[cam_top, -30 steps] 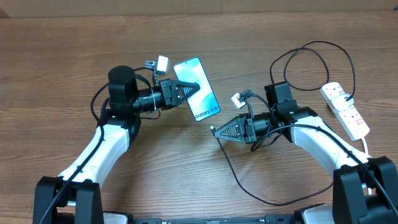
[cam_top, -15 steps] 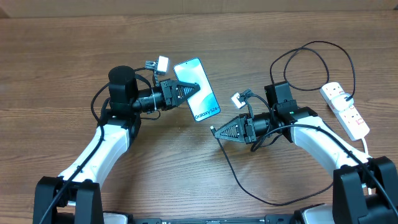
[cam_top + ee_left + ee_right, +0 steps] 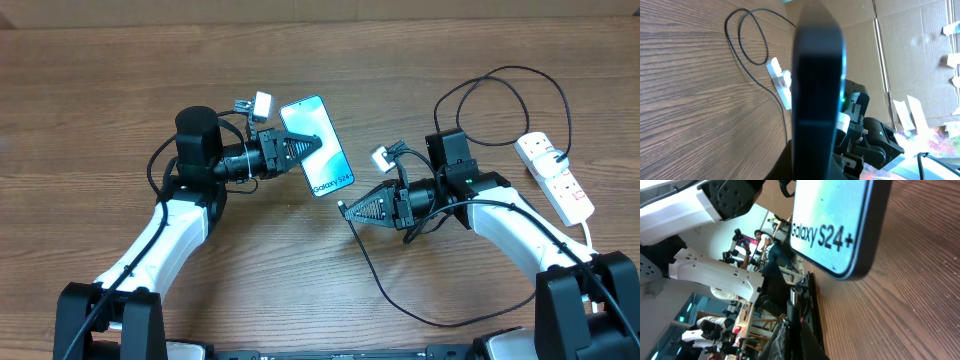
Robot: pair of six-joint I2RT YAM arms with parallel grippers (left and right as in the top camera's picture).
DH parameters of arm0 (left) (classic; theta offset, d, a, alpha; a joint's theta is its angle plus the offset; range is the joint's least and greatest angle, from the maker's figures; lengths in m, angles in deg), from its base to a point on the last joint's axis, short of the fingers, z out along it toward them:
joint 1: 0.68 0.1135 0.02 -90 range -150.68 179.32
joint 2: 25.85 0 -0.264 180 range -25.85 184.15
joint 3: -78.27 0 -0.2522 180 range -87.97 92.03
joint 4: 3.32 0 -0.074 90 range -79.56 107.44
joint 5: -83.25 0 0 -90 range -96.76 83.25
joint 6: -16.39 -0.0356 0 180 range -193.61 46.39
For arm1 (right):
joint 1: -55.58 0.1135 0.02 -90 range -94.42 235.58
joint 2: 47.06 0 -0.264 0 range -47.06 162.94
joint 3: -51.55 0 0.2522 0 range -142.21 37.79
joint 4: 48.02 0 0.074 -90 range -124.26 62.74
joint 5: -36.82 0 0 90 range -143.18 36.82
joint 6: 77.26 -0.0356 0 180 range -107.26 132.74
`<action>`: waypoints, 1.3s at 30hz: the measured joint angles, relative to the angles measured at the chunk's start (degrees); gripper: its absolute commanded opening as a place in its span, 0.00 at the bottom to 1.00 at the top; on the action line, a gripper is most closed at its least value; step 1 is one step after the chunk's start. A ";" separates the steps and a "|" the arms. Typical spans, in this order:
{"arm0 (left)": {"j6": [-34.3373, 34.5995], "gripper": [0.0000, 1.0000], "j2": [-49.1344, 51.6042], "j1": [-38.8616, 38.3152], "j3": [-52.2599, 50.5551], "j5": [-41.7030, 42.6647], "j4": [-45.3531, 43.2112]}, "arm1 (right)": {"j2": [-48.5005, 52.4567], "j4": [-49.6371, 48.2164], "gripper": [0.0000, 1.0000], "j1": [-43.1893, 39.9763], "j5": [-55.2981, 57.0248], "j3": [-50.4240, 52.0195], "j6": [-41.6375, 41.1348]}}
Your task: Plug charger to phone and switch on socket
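Black left gripper (image 3: 312, 143) clamps the slim blue-screened phone (image 3: 335, 165); right gripper (image 3: 346, 210), nearer, pinches the thin black charger (image 3: 792, 312) by its tip.

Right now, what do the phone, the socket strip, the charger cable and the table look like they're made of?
The phone: glossy, glass-like screen, it shines; black edge, material unclear. The socket strip: smooth white plastic, probably. The charger cable: black, rubbery-looking, since it bends in loops. The table: brown wood grain, perhaps a printed laminate.
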 measured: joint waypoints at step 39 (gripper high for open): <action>-0.15 0.04 0.00 0.11 0.00 2.12 -0.50 | 0.00 -8.13 0.04 0.02 3.19 0.00 -10.19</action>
